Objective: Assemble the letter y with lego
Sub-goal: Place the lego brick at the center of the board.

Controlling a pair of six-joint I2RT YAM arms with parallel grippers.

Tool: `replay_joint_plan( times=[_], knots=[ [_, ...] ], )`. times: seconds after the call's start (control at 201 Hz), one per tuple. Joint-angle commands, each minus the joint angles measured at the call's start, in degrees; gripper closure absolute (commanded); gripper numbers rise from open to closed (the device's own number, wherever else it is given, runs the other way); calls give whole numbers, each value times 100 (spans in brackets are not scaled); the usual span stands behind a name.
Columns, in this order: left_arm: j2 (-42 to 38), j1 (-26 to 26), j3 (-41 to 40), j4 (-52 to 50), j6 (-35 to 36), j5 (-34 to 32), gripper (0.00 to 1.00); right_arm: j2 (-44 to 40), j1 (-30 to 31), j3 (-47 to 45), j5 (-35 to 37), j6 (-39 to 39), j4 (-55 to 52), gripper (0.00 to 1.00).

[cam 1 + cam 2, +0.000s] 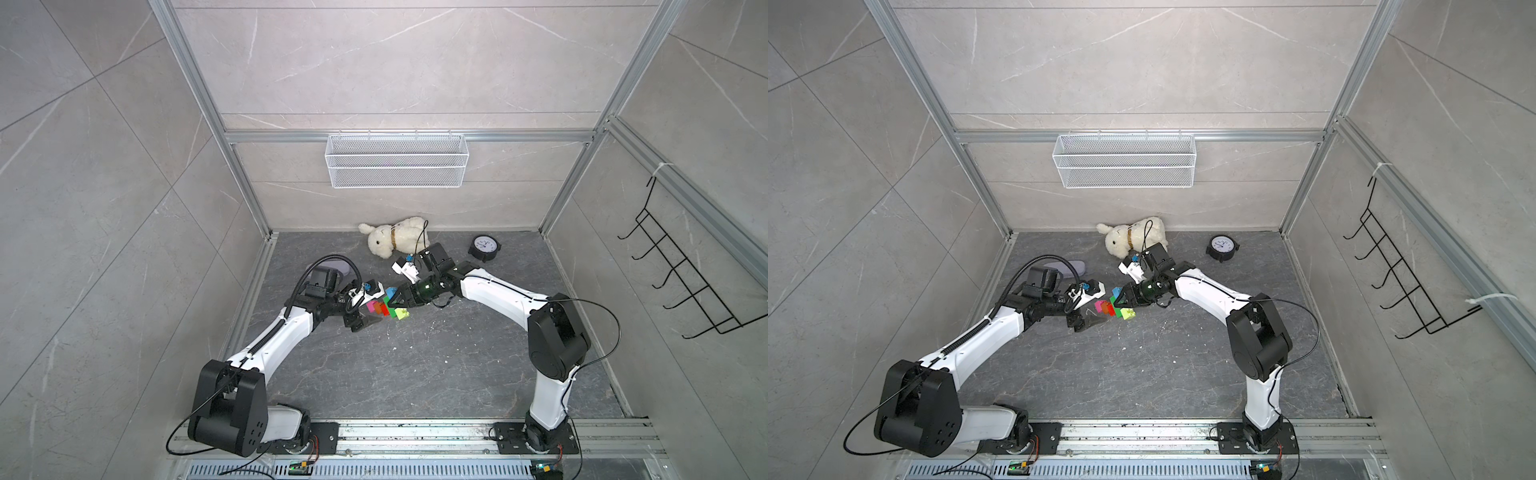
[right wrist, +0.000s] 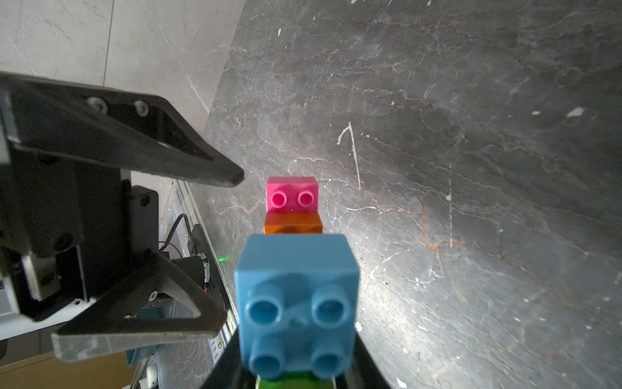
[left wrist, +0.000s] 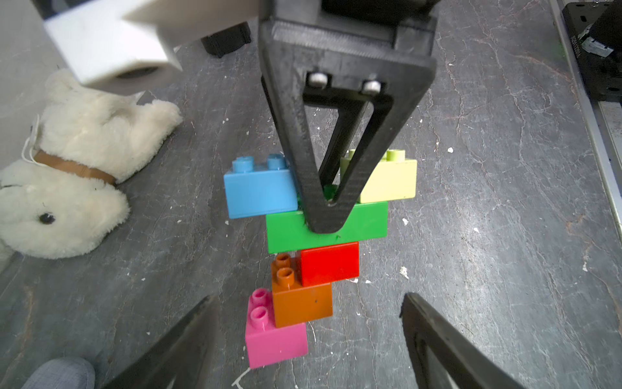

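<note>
The letter y point(image 3: 326, 232) is a lego figure: blue point(image 3: 259, 188) and yellow-green point(image 3: 390, 182) arms on a green bar, then a red, orange and pink point(image 3: 276, 340) stem. It shows mid-floor in both top views point(image 1: 386, 305) point(image 1: 1115, 307). My right gripper point(image 3: 328, 215) is shut on the green bar between the two arms; in the right wrist view the blue brick point(image 2: 296, 296) fills the space over its jaws point(image 2: 296, 380). My left gripper point(image 3: 308, 298) is open, its fingers point(image 3: 437, 336) standing apart either side of the stem's pink end, touching nothing.
A white plush rabbit point(image 1: 395, 239) lies by the back wall, with a small black clock point(image 1: 484, 247) to its right. A wire basket point(image 1: 397, 160) hangs on the back wall and a black hook rack point(image 1: 681, 282) on the right wall. A grey object point(image 1: 1077, 268) lies behind the left arm.
</note>
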Motion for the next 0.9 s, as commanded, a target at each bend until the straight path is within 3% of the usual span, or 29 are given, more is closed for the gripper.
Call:
replay_joint_plan(
  times=[0.0, 0.891],
  knots=[
    [76, -98, 42, 210, 93, 61, 12, -194, -41, -28, -169, 176, 143, 81],
    [345, -459, 40, 864, -440, -116, 13, -204, -71, -53, -321, 463, 370, 81]
  ],
)
